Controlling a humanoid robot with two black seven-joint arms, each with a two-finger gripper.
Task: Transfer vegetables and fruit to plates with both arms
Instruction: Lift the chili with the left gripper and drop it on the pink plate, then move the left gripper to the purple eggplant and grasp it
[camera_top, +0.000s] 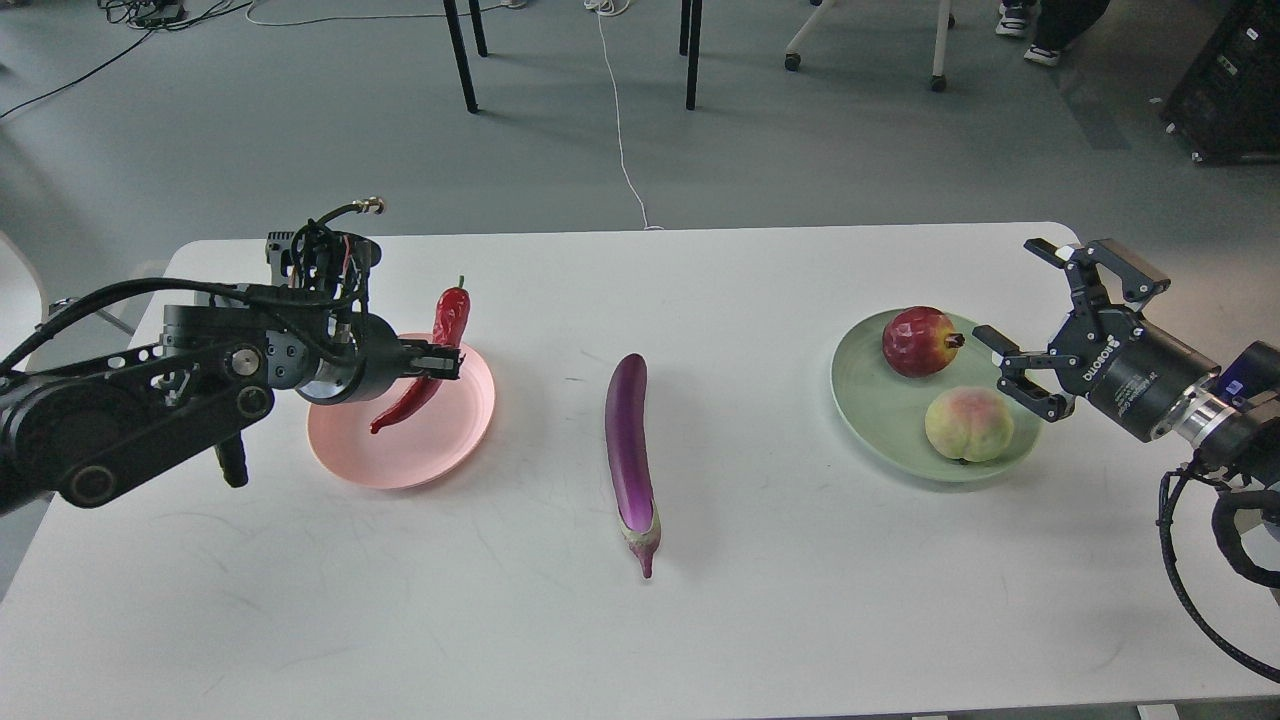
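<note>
My left gripper (440, 362) is shut on the red chili pepper (430, 355) and holds it tilted above the pink plate (420, 450) at the table's left. The purple eggplant (630, 450) lies lengthwise on the table in the middle, stem end toward me. The mint green plate (870, 400) at the right holds the dark red pomegranate (917, 341) at its far side and the pale peach (968, 424) at its near side. My right gripper (1025, 325) is open and empty, just right of the green plate's rim.
The white table (800, 580) ends close behind the plates and at the right behind my right arm. Chair and table legs (460, 55) and a white cable (620, 120) are on the grey floor beyond. A dark case (1225, 90) stands at the far right.
</note>
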